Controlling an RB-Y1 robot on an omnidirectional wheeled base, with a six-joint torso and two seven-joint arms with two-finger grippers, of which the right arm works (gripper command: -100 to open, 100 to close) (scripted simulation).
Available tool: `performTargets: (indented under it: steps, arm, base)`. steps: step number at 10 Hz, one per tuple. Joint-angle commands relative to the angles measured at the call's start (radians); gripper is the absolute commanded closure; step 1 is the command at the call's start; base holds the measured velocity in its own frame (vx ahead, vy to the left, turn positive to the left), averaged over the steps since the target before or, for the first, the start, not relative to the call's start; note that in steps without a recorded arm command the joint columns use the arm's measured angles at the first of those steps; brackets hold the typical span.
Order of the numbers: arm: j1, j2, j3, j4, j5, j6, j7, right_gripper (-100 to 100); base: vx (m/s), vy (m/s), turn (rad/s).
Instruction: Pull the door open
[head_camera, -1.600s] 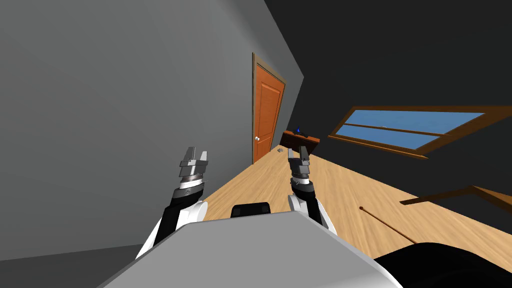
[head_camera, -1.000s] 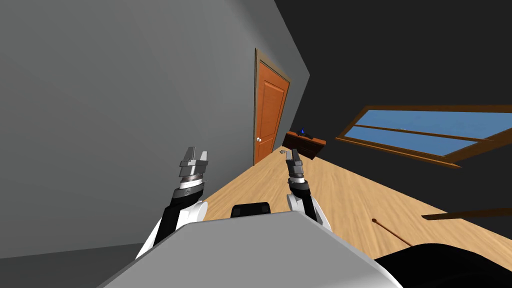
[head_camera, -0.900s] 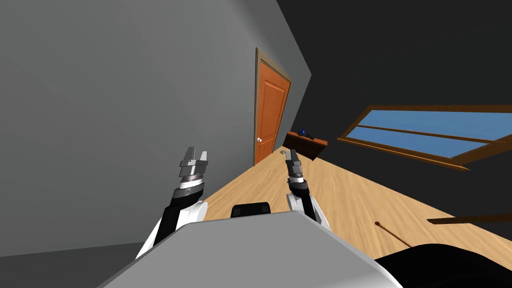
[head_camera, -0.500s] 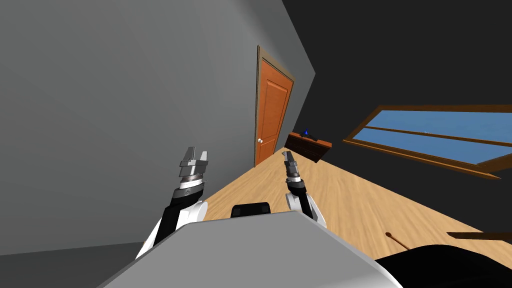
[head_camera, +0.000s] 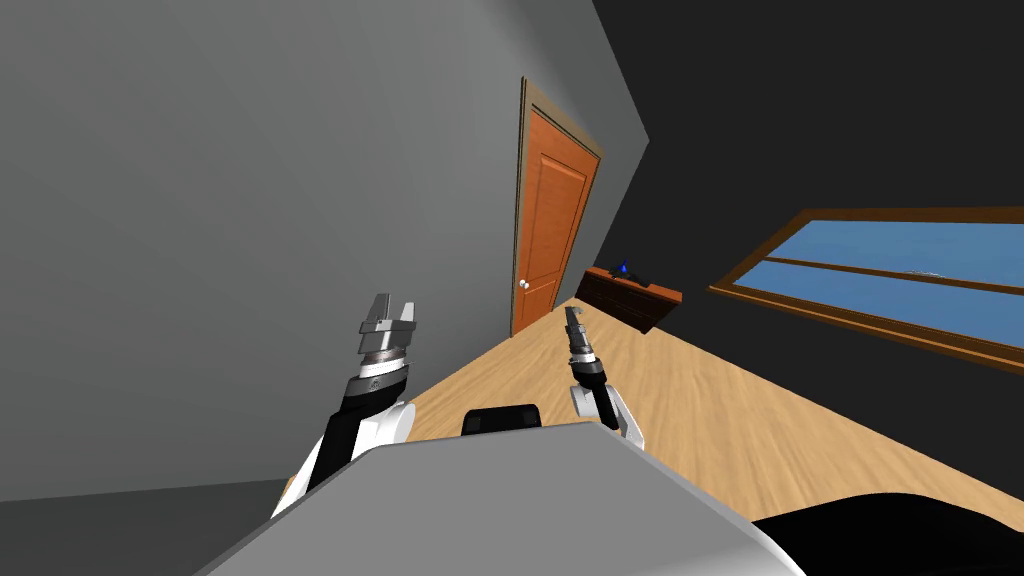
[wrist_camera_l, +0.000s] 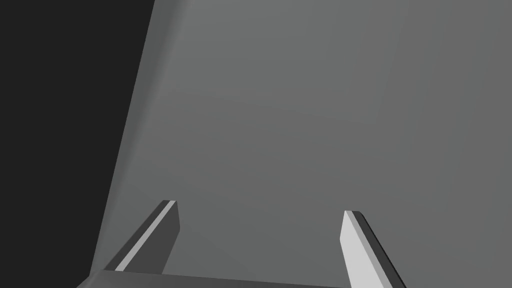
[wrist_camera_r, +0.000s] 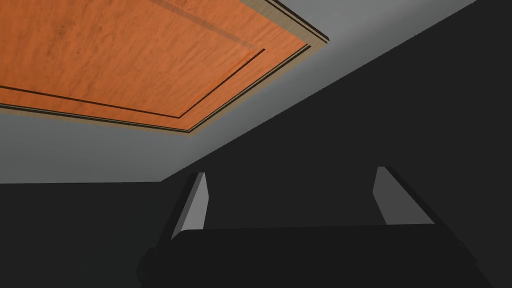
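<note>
The orange door (head_camera: 550, 225) sits flush in its frame at the far end of the grey wall (head_camera: 250, 200), well apart from us. Its small pale knob (head_camera: 523, 285) is on the edge nearer us. Our left gripper (head_camera: 392, 306) faces the wall, its 2 fingers spread and empty. Our right gripper (head_camera: 570, 316) points toward the door, its fingers also apart and holding nothing. A dark cabinet (head_camera: 633, 295) stands near the door.

You see uneven light that favours some sides. The grey wall (head_camera: 250, 200) carries a soft gradient, the adjoining wall (head_camera: 820, 100) is nearly black, and the orange door (head_camera: 552, 220) and pale wood floor (head_camera: 700, 400) look bright. Edges are crisp. Your head view is rolled, and its walls splay toward the corners.
</note>
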Motion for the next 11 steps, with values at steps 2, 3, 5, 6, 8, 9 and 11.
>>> performTargets:
  steps: [2, 3, 5, 6, 8, 9, 11]
  arm:
    - [-0.022, -0.003, -0.005, 0.067, 0.015, -0.013, 0.053, -100]
    - [-0.032, -0.006, -0.009, 0.094, 0.019, -0.017, 0.072, -100]
    - [-0.042, -0.008, -0.012, 0.121, 0.024, -0.022, 0.091, -100]
    - [-0.052, -0.011, -0.016, 0.148, 0.029, -0.026, 0.11, -100]
    - [-0.074, -0.016, -0.024, 0.205, 0.039, -0.036, 0.15, -100]
    - [-0.084, -0.018, -0.028, 0.233, 0.044, -0.041, 0.17, -100]
    - [-0.106, -0.023, -0.035, 0.29, 0.055, -0.05, 0.211, -100]
  base:
    - [0.084, -0.048, 0.083]
    - [0.089, -0.054, 0.083]
    - [0.075, -0.042, 0.067]
    - [0.04, -0.03, 0.048]
    - [0.074, -0.048, 0.108]
    - [0.084, -0.061, 0.091]
    - [0.097, -0.064, 0.1]
